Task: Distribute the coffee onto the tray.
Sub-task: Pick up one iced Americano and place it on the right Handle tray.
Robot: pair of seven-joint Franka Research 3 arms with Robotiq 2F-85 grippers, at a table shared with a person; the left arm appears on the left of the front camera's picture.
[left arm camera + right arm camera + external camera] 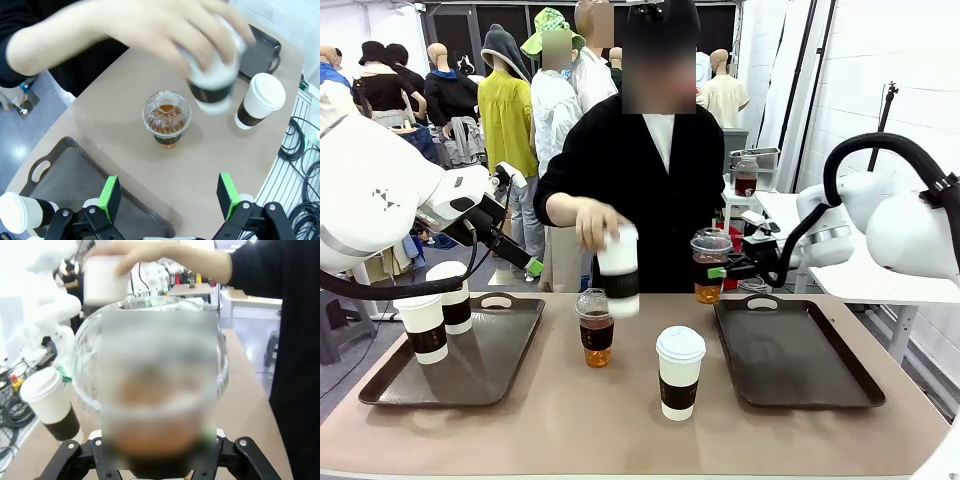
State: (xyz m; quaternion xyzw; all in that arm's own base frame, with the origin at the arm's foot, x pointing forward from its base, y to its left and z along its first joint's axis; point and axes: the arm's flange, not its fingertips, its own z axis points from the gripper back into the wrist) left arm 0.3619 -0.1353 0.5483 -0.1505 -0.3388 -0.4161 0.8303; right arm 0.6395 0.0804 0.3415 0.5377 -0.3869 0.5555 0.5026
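My right gripper (725, 270) is shut on a clear dome-lidded cup of brown coffee (710, 264), held in the air by the far left corner of the right tray (800, 392); up close the held cup (155, 390) hides only part of the fingers. My left gripper (530, 266) hangs open above the left tray (500, 372), its green pads (110, 197) wide apart. Two white sleeved cups (423, 326) stand on that tray. Another dome cup (595, 328) and a white cup (680, 371) stand mid-table. The person's hand holds a white cup (618, 268) above the table.
The person stands at the far edge, arm reaching over the table's middle (125, 30). The right tray's bed is bare. Cables (300, 150) lie off the table's side in the left wrist view.
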